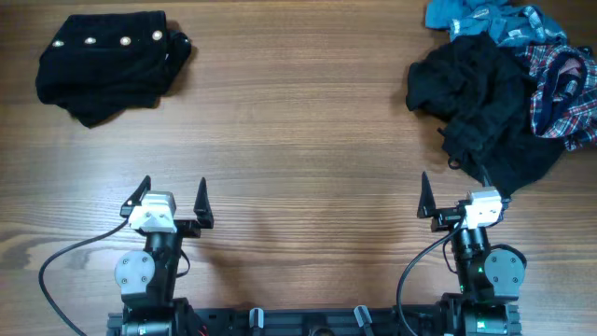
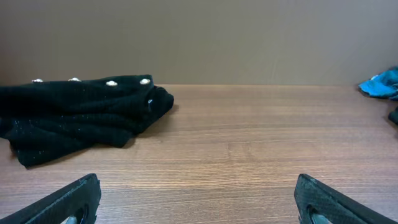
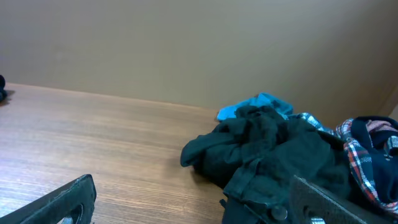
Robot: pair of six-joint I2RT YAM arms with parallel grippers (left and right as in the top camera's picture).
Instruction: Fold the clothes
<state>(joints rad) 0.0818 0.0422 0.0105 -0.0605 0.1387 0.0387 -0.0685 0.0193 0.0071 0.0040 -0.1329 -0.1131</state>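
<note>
The clothes lie in two places. A black garment with pale studs (image 1: 107, 65) (image 2: 81, 112) sits bunched at the far left. At the far right is a heap: a crumpled black garment (image 1: 480, 103) (image 3: 273, 155), a blue one (image 1: 490, 21) (image 3: 258, 106) behind it, and a red, navy and white plaid one (image 1: 564, 89) (image 3: 367, 162) at its right. My left gripper (image 1: 173, 187) (image 2: 199, 205) is open over bare wood, well short of the studded garment. My right gripper (image 1: 455, 182) (image 3: 199, 208) is open too, its right finger at the near edge of the black heap, holding nothing.
The wooden table (image 1: 298, 121) stretches bare between the two lots of clothes. A plain wall (image 2: 199, 37) rises behind its far edge. Black cables (image 1: 65, 257) trail from both grippers toward the near edge.
</note>
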